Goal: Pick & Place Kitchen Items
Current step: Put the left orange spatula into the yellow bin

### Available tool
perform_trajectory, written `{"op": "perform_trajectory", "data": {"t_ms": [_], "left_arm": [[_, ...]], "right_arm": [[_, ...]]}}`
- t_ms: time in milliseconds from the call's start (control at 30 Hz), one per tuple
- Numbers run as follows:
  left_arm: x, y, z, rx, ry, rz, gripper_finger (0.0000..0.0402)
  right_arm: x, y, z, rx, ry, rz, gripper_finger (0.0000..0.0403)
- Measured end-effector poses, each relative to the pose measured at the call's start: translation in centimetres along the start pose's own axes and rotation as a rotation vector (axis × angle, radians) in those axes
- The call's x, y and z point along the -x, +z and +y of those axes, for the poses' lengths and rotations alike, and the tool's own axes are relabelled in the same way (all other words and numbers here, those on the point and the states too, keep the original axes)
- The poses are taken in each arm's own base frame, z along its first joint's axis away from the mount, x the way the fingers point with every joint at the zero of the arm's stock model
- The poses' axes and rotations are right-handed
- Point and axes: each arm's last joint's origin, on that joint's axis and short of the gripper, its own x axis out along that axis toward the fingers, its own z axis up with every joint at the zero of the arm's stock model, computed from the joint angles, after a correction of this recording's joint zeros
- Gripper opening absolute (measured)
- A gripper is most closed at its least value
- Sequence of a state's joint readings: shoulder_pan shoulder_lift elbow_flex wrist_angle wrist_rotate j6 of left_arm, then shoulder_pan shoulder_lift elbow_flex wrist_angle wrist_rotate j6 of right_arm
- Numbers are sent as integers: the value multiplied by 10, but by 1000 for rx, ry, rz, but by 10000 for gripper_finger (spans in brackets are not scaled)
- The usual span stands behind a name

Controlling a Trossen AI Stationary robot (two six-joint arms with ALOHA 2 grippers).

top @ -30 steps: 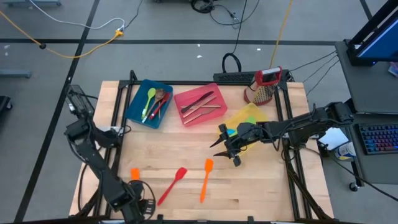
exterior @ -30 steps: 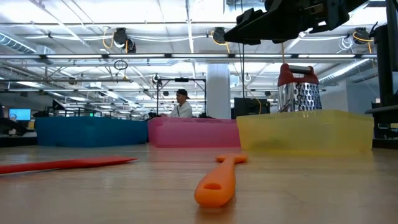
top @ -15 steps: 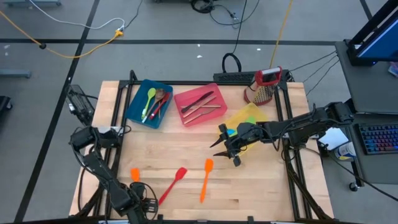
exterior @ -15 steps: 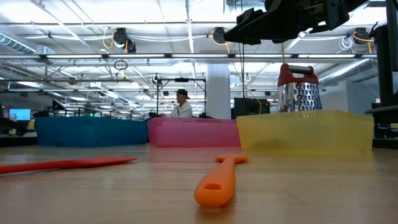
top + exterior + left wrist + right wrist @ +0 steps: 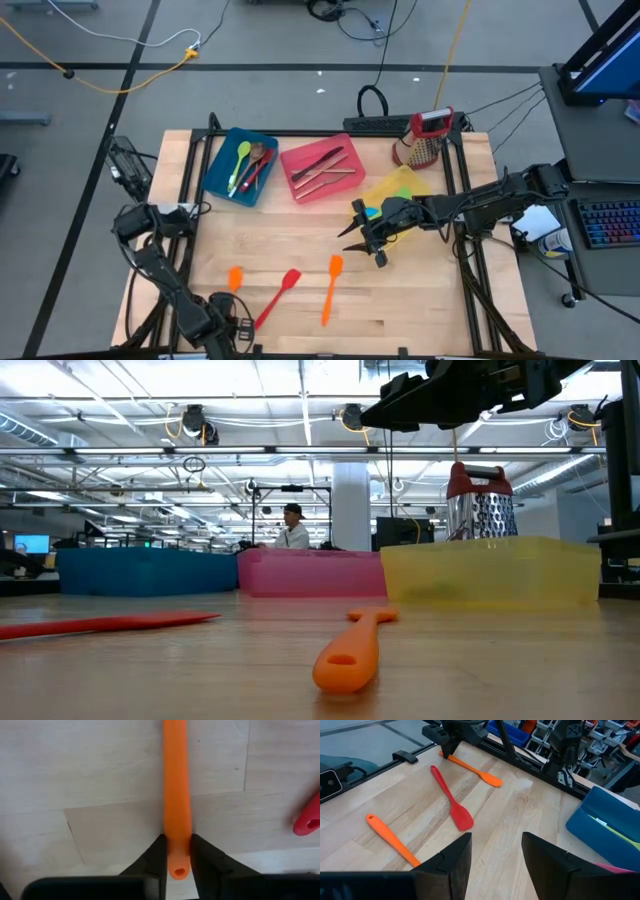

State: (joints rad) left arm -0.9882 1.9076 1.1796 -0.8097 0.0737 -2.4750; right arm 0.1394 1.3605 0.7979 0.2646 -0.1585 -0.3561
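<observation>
Near the table's front left, a short orange spatula [image 5: 236, 278] lies on the wood, with my left gripper [image 5: 226, 320] shut on its handle and pointing down. In the left wrist view the handle [image 5: 176, 780] runs away from between the fingers. A red spatula [image 5: 277, 298] and a long orange spatula [image 5: 330, 290] lie to its right. My right gripper [image 5: 365, 240] hangs open above the table's middle right, holding nothing. The right wrist view shows all three spatulas: red [image 5: 451, 800], long orange [image 5: 390, 837], short orange [image 5: 470, 770]. My left gripper pinches the orange handle's free end [image 5: 178, 862], by its hanging hole, between its two fingers [image 5: 159, 855]. The fingers come from above, one on each side of the handle. The spatula lies flat on the table with its head pointing away from the gripper.
Along the far side stand a blue bin [image 5: 240, 165] with utensils, a pink bin [image 5: 322, 170] with cutlery and a yellow bin [image 5: 395, 188]. A red-topped grater [image 5: 422, 140] stands behind the yellow one. Bare wood lies between the bins and the spatulas.
My left gripper has sunk toward the table and shut on the short orange spatula's handle end. The spatula's head has swung a little toward the table's right while the handle end stayed under the gripper.
</observation>
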Motion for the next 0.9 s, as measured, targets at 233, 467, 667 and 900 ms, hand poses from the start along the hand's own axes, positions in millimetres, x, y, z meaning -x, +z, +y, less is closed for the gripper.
{"op": "perform_trajectory", "data": {"t_ms": [233,467,667,900], "left_arm": [[0,7,-8,-25,11,8,50],[9,17,-20,-90,20,-47,47],[28,29,-30,-164,-19,-282,35],[44,44,-43,-298,0,-384,5]], "right_arm": [[0,3,-1,-17,-10,-29,167],[-14,5,-5,-149,-41,-139,166],[-32,-9,-6,-203,-43,-131,166],[-45,-21,-12,-330,-60,-154,166]]}}
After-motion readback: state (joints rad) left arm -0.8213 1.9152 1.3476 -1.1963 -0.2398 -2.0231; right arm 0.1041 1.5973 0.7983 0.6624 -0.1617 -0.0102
